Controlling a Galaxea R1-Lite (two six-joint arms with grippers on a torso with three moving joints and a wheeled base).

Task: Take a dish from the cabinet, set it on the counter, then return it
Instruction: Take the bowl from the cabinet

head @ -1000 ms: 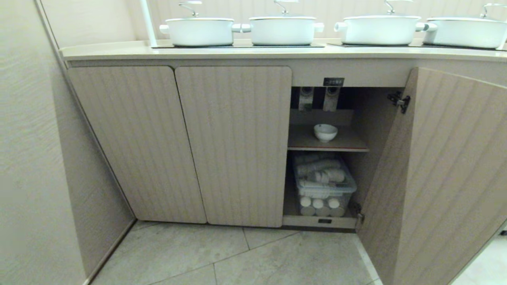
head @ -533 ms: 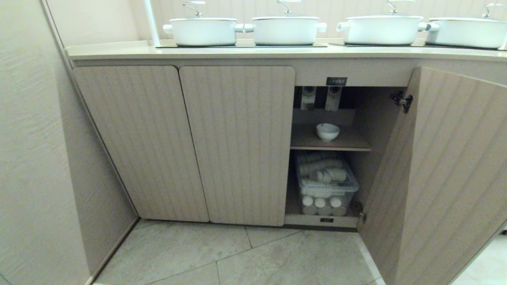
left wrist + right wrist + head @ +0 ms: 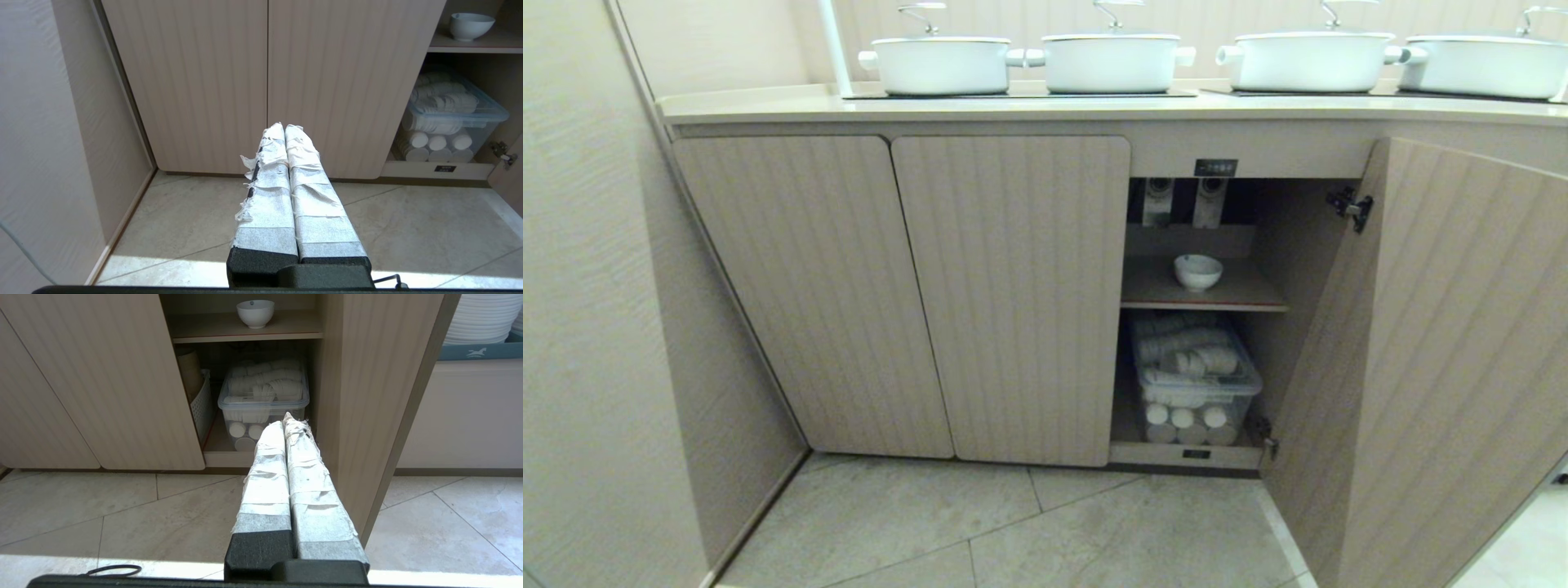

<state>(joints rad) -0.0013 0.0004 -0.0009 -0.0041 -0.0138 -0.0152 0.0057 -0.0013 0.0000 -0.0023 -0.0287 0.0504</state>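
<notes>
Head view: cabinet (image 3: pixel 1013 294) fills the centre of the frame, two left doors shut, right-hand door (image 3: pixel 1445 367) swung wide open toward the camera at right of frame. Dish (image 3: pixel 1197 272) sits upright on the inner shelf (image 3: pixel 1160 290), right of centre, alone there. Small black label (image 3: pixel 1215 167) on the rail directly above the opening. Below the shelf, a clear lidded bin (image 3: pixel 1196 384) packed with white rolls and cups, resting on the cabinet floor.

Bench (image 3: pixel 768 102) runs along the top of the frame; four white lidded pots (image 3: pixel 939 61) stand in a row on the black cooktop panels. Nothing of either arm shows in this view.

Left end effector (image 3: pixel 284 127): taped fingers pressed together, holding nothing, hanging above the tiled floor (image 3: pixel 196 220) in front of the shut doors; dish at upper right of that frame.

Right end effector (image 3: pixel 286 420): fingers likewise fully closed and empty, facing the open compartment, beside the open door's edge; dish at top centre of that frame, well apart from the tips. Stacked white plates (image 3: pixel 482 318) at upper right.
</notes>
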